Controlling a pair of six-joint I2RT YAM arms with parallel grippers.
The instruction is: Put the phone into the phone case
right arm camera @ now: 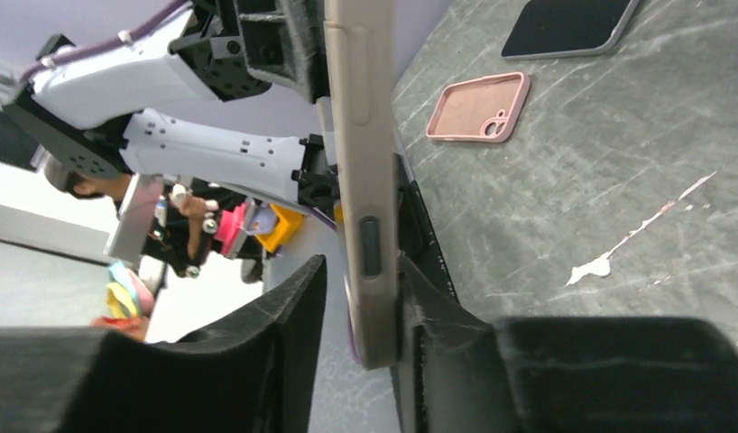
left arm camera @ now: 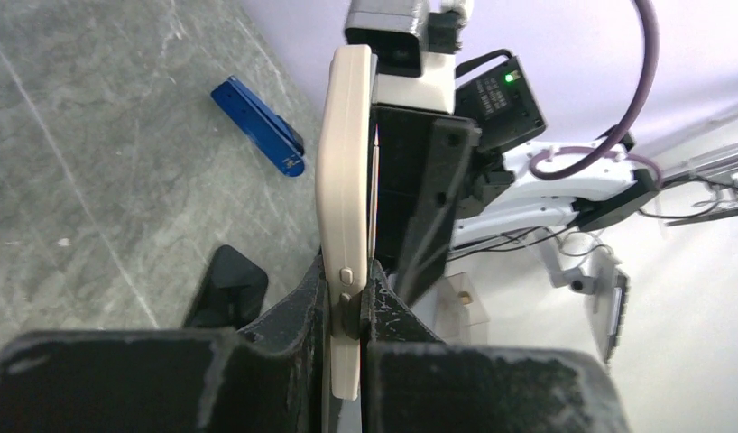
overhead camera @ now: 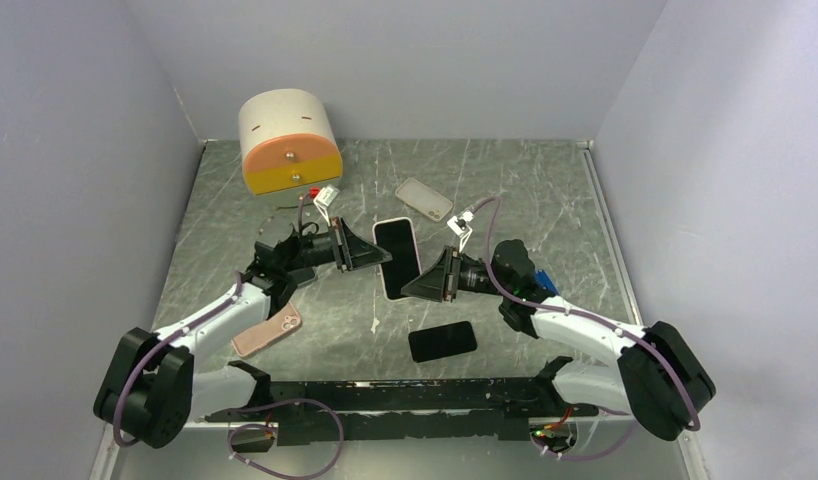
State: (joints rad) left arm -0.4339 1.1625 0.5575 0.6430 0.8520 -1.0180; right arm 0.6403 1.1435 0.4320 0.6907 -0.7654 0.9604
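Note:
A phone (overhead camera: pixel 397 255) with a black screen sits inside a cream case and is held off the table between both arms. My left gripper (overhead camera: pixel 368 250) is shut on the cased phone's left edge; in the left wrist view the fingers (left arm camera: pixel 347 281) pinch the cream case (left arm camera: pixel 343 171) edge-on. My right gripper (overhead camera: pixel 426 283) is at the phone's lower right corner. In the right wrist view (right arm camera: pixel 361 275) its jaws stand open round the cream case (right arm camera: pixel 364 135): one finger touches it and the other stands apart.
A pink case (overhead camera: pixel 268 331) lies near the left arm, also in the right wrist view (right arm camera: pixel 478 107). A second black phone (overhead camera: pixel 442 341) lies at the front centre. A translucent case (overhead camera: pixel 424 198), a blue object (overhead camera: pixel 545 283) and a cream-and-orange drawer box (overhead camera: pixel 288 143) are on the table.

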